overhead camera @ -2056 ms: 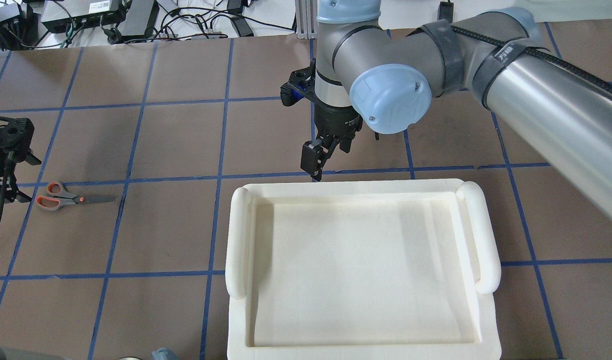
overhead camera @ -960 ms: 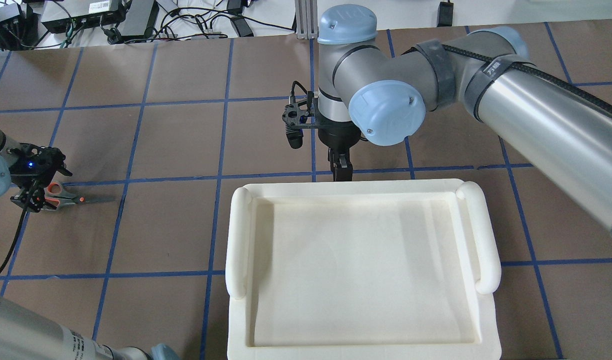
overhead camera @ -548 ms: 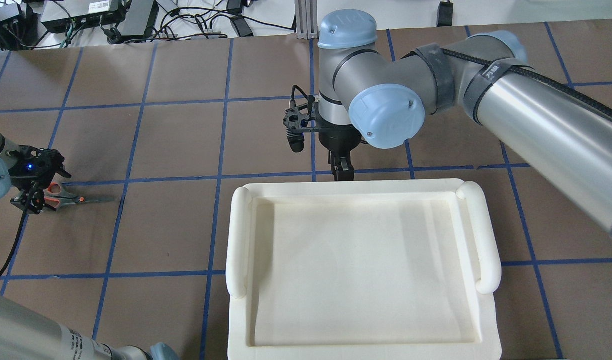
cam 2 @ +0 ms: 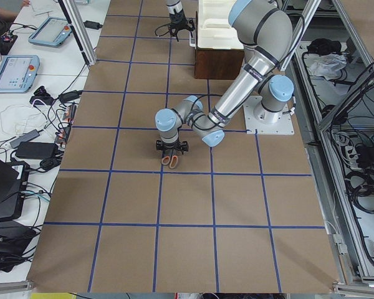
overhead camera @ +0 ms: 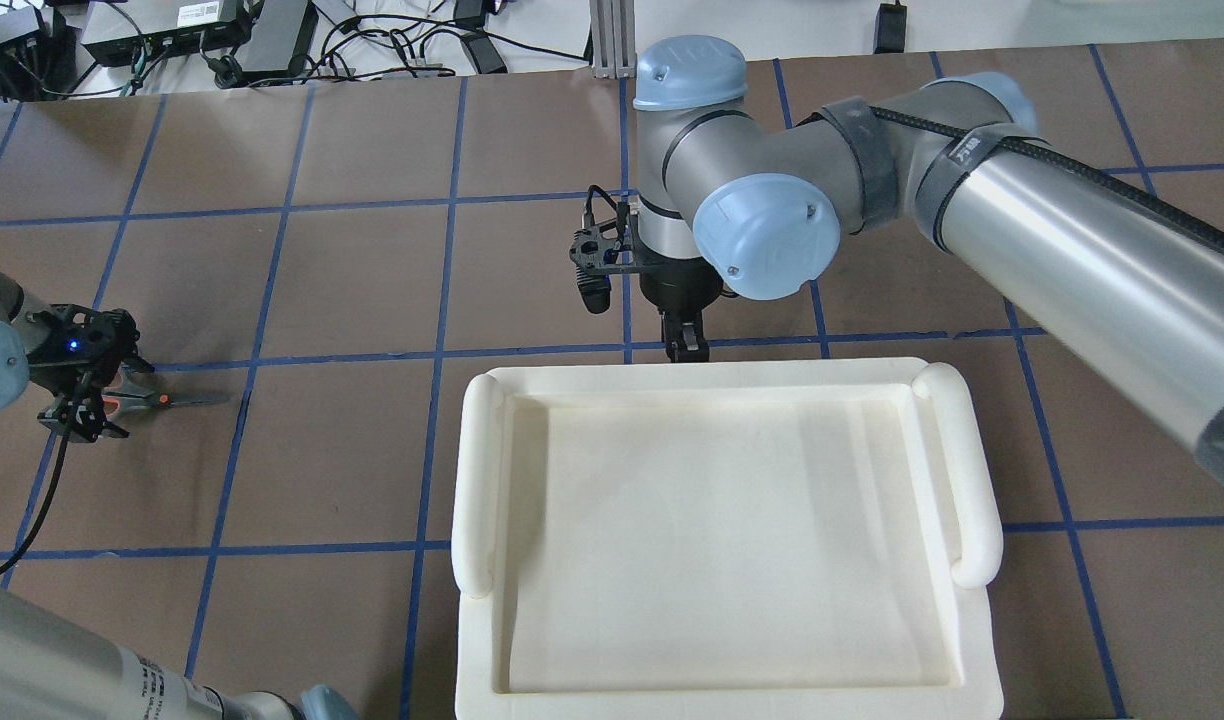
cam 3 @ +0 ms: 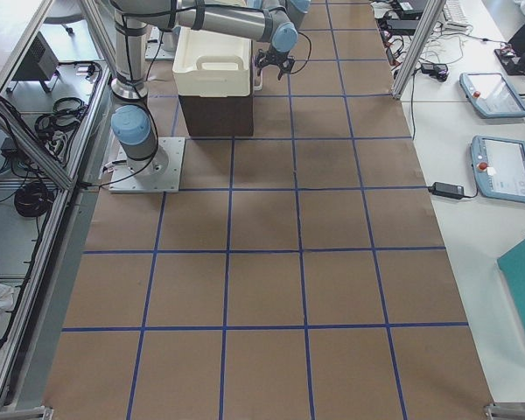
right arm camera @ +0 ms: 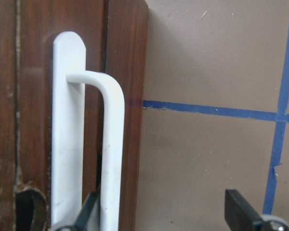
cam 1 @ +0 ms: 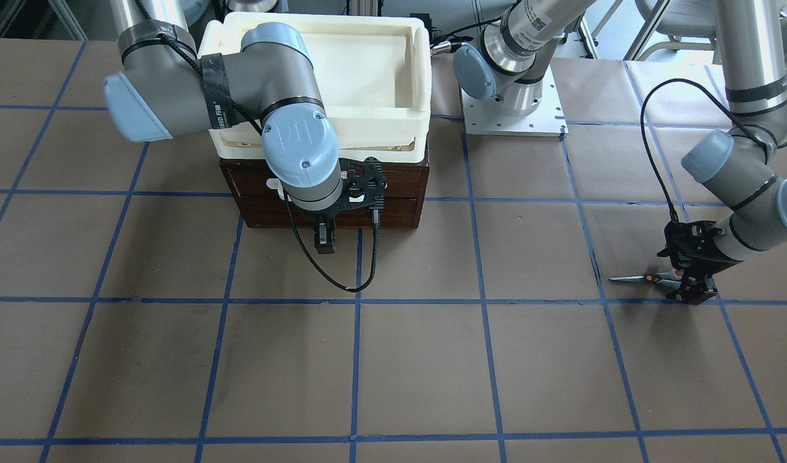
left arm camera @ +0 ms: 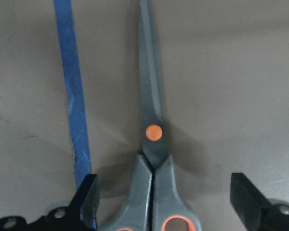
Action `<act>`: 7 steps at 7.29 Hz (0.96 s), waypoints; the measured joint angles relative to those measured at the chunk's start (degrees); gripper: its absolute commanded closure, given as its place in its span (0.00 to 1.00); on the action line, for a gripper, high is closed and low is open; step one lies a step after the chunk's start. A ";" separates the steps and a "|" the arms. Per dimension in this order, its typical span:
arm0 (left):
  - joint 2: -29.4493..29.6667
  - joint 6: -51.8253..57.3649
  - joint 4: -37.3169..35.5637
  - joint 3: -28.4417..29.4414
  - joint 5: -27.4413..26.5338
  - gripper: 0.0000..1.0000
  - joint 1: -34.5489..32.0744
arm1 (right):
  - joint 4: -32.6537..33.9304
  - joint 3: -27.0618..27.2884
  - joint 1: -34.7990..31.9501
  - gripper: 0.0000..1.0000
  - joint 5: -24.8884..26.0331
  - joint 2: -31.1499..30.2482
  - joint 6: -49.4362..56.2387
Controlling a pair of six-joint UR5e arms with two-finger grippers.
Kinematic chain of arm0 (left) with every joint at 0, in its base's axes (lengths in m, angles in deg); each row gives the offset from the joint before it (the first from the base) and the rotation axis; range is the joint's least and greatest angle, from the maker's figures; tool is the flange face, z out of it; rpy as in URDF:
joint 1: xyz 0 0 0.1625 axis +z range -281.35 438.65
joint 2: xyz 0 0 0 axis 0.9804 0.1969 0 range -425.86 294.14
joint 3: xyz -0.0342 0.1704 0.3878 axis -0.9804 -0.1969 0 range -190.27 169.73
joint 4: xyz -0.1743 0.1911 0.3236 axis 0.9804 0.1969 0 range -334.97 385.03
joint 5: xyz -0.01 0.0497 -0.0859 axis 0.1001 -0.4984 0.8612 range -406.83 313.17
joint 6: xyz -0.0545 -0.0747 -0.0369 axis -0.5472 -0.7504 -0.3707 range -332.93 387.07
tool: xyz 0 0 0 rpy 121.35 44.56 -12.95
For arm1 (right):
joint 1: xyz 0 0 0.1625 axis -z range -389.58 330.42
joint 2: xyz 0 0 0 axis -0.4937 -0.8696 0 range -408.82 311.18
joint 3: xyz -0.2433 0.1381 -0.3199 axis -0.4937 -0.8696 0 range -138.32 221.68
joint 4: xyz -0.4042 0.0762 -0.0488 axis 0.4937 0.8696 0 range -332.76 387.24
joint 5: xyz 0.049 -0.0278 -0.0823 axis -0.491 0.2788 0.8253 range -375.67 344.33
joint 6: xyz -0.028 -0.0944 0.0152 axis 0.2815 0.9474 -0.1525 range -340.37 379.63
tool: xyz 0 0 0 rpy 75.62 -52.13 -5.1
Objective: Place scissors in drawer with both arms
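The left black two-finger gripper [left arm camera: 166, 199] stands spread astride the grey-handled, orange-looped silver scissors [left arm camera: 151, 120], while the right gripper [right arm camera: 164, 211], fingers apart, brackets the dark brown wooden drawer [right arm camera: 127, 72] by its white bar handle [right arm camera: 111, 144].

the brown table [overhead camera: 352, 280] is gridded in blue, grey scissors [left arm camera: 151, 159] are accented orange, and the dark brown drawer [right arm camera: 127, 72] is white-handled.

Scissors [left arm camera: 151, 110] centred within the spread hand [left arm camera: 167, 195]
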 measured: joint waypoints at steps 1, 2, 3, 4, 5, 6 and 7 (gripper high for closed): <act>0.07 0.57 -0.08 0.06 0.00 0.34 -0.02 | -0.02 0.02 0.00 0.52 0.22 0.13 -0.15; 0.10 1.36 -0.24 0.12 -0.02 0.39 -0.05 | -0.08 0.09 0.00 0.52 0.50 0.19 -0.27; 0.12 2.12 -0.37 0.17 -0.04 0.49 -0.08 | -0.11 0.11 0.00 0.52 0.91 0.21 -0.47; 0.16 3.05 -0.52 0.24 -0.01 0.55 -0.10 | -0.06 0.10 -0.01 0.52 1.23 0.24 -0.80; 0.19 4.00 -0.59 0.29 0.04 0.56 -0.11 | 0.09 -0.03 -0.01 0.52 1.43 0.37 -0.98; 0.19 4.52 -0.64 0.32 0.06 0.58 -0.11 | 0.25 -0.31 0.00 0.52 1.56 0.63 -1.06; 0.22 4.74 -0.66 0.33 0.09 0.74 -0.11 | 0.47 -0.71 0.01 0.52 1.57 0.96 -1.09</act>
